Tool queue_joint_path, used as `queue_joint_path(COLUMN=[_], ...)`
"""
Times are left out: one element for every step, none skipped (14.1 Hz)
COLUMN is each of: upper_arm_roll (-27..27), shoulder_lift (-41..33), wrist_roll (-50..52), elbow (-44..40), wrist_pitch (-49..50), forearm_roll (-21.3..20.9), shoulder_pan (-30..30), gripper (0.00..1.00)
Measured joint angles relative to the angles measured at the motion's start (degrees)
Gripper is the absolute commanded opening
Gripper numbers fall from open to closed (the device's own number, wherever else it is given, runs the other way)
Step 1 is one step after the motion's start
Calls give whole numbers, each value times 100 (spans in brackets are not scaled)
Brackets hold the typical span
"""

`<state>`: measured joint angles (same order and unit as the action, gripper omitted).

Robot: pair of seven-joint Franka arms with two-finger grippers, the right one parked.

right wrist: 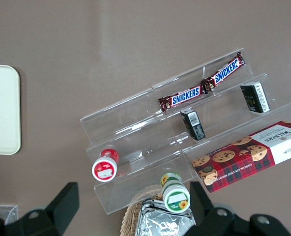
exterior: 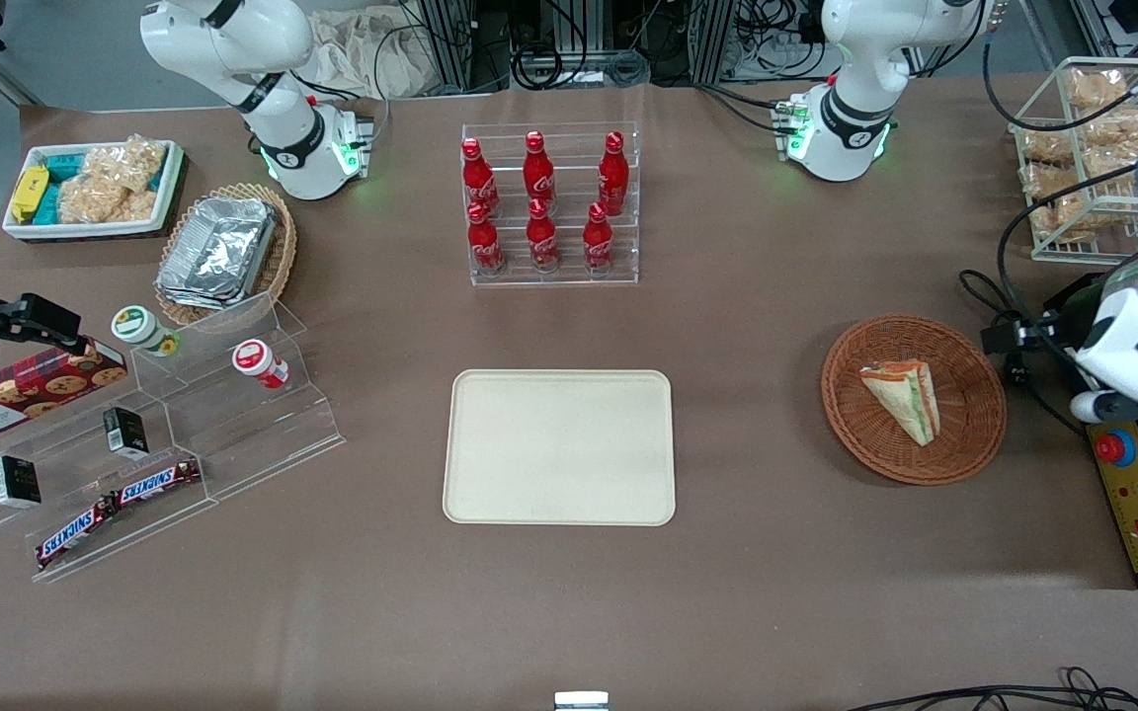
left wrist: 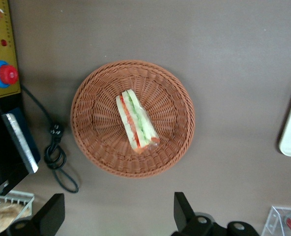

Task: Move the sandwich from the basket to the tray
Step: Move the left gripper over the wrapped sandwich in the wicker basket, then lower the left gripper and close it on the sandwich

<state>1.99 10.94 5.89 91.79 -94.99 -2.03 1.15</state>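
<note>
The sandwich (left wrist: 136, 121), judged light, soft and crushable, lies in the basket (left wrist: 94, 98); the gripper (left wrist: 118, 216), held wide above the surface, is best closed gently across the bread faces.

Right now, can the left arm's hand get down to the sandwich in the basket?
Probably yes. The open hand hangs above the basket, and nothing covers the sandwich lying inside it.

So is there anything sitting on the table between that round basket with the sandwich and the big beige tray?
No. In the front view, only bare brown table separates the basket, holding the sandwich, from the tray. The open gripper hovers above the basket.
</note>
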Motion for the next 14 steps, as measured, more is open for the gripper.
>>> queue_joint_path(upper_arm_roll=[-21, -34, -40, -45, -46, -43, -32, -21, -16, -17, -19, -25, -32, -38], shoulder_lift=[-27, -46, -57, -64, -64, -63, -59, -52, -35, -8, 26, 66, 109, 155], wrist_roll=[2, 2, 9, 85, 277, 531, 764, 948, 1067, 1124, 1153, 1176, 1223, 1290], elbow=[303, 592, 865, 1147, 1413, 1666, 1906, 2157, 2415, 2658, 2873, 3043, 3154, 3207], wrist_pitch=[-227, -420, -639, -947, -1293, -1657, -2017, -2386, -2750, -3104, -3404, -3635, -3798, -3889], forearm_roll=[2, 11, 25, 41, 48, 49, 50, 50, 50, 51, 52, 56, 63, 69], shoulder_pan=[26, 65, 95, 110, 116, 115, 113, 109, 105, 107, 112, 117, 122, 126], gripper=[99, 99, 99, 99, 99, 99, 99, 99, 99, 99, 99, 99, 99, 99])
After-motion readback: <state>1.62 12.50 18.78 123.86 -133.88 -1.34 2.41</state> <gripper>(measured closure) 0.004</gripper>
